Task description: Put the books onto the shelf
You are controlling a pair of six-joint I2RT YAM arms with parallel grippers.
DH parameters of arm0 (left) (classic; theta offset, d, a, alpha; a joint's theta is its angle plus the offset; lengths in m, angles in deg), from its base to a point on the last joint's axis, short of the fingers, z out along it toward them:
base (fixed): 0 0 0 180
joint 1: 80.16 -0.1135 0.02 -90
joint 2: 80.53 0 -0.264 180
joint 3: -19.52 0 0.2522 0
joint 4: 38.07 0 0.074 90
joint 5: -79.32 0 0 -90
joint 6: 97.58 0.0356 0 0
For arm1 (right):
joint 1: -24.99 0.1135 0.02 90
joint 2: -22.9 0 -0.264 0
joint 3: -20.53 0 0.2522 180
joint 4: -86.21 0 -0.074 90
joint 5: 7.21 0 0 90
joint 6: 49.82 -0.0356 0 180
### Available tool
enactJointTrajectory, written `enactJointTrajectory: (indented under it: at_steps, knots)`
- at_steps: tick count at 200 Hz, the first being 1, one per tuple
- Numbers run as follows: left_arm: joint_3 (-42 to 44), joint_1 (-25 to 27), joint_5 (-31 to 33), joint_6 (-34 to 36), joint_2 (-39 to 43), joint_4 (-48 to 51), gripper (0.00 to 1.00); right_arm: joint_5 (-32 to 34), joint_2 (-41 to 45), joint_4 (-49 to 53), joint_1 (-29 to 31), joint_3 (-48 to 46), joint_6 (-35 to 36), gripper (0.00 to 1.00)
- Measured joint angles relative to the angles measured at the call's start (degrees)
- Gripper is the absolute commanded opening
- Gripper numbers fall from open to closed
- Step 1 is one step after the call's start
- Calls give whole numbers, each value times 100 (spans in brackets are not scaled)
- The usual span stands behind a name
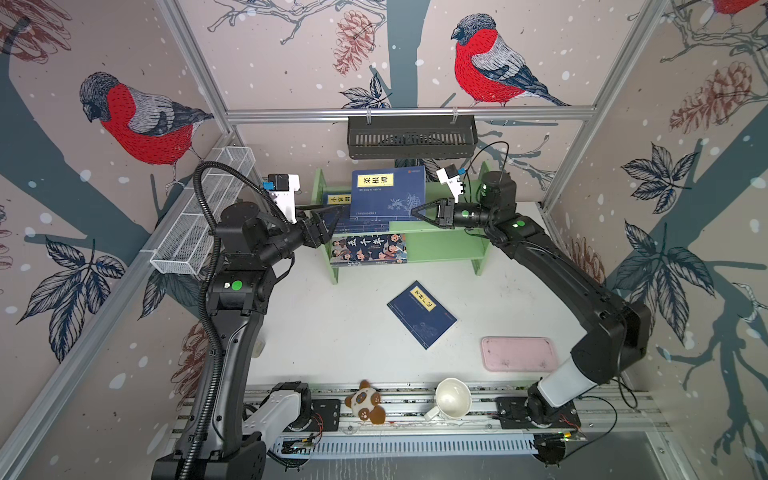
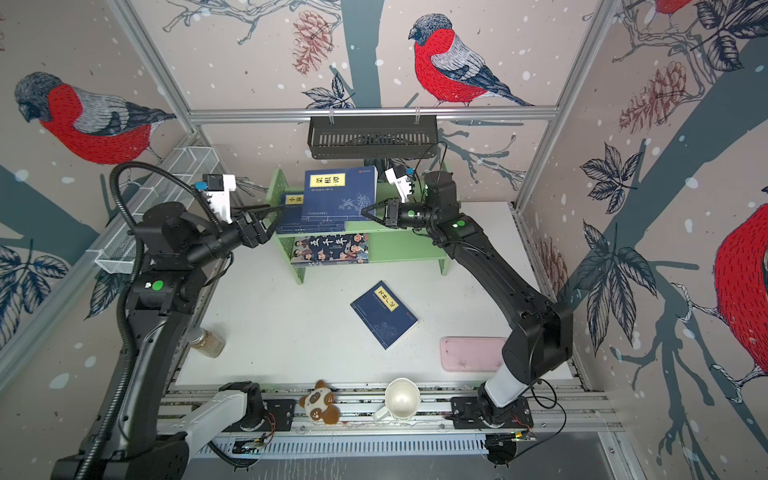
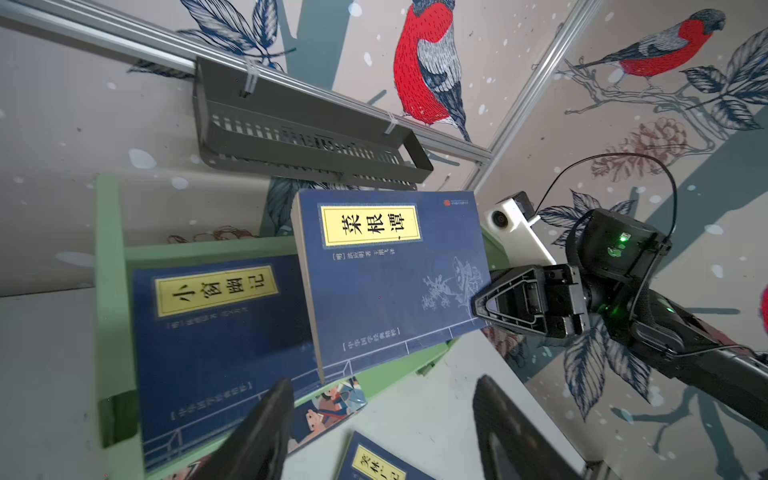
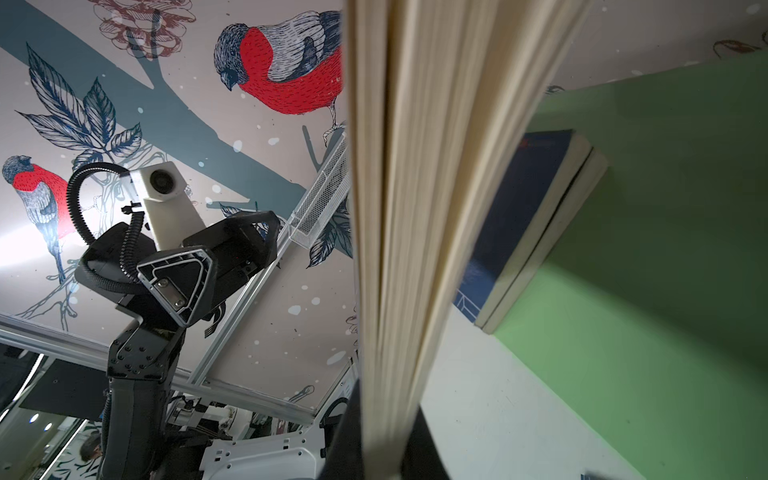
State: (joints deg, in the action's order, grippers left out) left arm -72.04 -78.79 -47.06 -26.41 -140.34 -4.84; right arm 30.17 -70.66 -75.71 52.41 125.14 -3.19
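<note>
While right claw [image 1: 415, 211] pinches upright book [image 1: 386, 191] by its edge on shelf [image 1: 449, 245], left claw [image 1: 336, 216] parted, empty

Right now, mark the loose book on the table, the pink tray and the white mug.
loose book [image 1: 422, 316]: in a top view, cover's middle.
pink tray [image 1: 518, 354]: in a top view, bare middle.
white mug [image 1: 453, 397]: in a top view, inner wall.

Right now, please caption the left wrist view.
Right claw grips a tilted navy paperback book at the light green wooden shelf.
</note>
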Motion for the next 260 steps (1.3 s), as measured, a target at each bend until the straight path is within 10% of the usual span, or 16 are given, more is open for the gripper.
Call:
enactJointTrajectory:
  at_steps: [177,260]
  knots:
    - [280,2,-289,-74,-260,-511,69,236,-1373,621,402,1241,-463,6]
    - [411,2,-398,-271,-310,-723,69,492,-1471,1154,428,1467,-264,41]
